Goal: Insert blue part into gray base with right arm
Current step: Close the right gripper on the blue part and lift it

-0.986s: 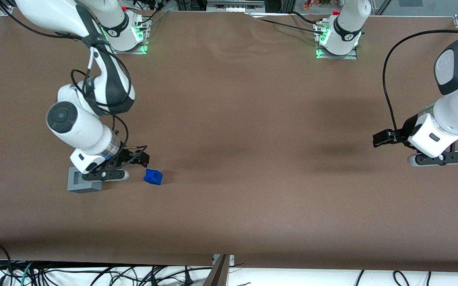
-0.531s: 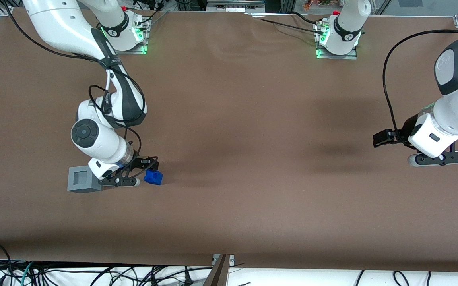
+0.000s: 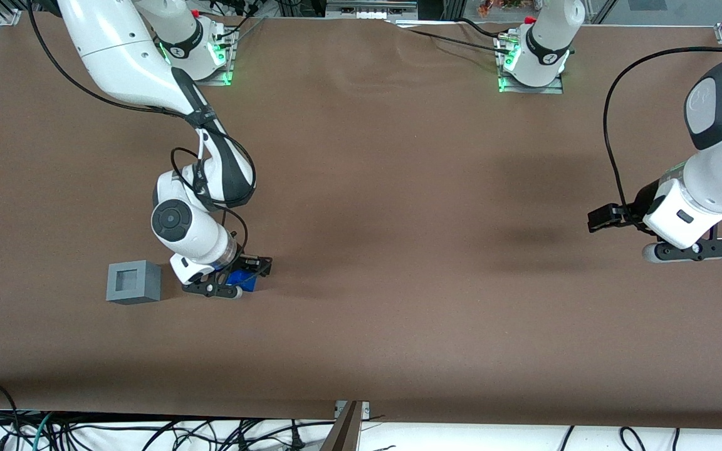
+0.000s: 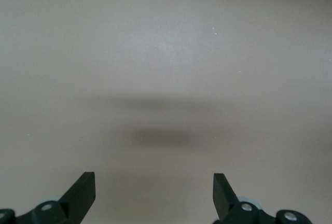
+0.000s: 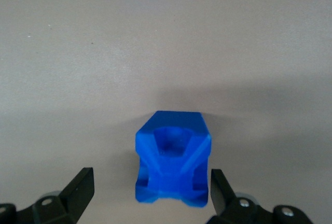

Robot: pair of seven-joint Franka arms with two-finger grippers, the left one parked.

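The blue part (image 3: 247, 279) lies on the brown table, mostly covered by my right arm's gripper (image 3: 235, 280) in the front view. In the right wrist view the blue part (image 5: 173, 157) sits between the open fingers of the gripper (image 5: 150, 193); one fingertip (image 5: 82, 186) stands clear of it, the other (image 5: 218, 187) is close beside it. The gray base (image 3: 133, 282) stands on the table beside the gripper, toward the working arm's end, its square recess facing up and unoccupied.
The brown table (image 3: 398, 250) stretches wide toward the parked arm's end. Two arm bases (image 3: 201, 47) stand at the table's edge farthest from the front camera. Cables hang below the near edge.
My gripper has moved from above the gray base sideways to the blue part and come down to just above it. The gray base's recess is now uncovered. The blue part has not moved.
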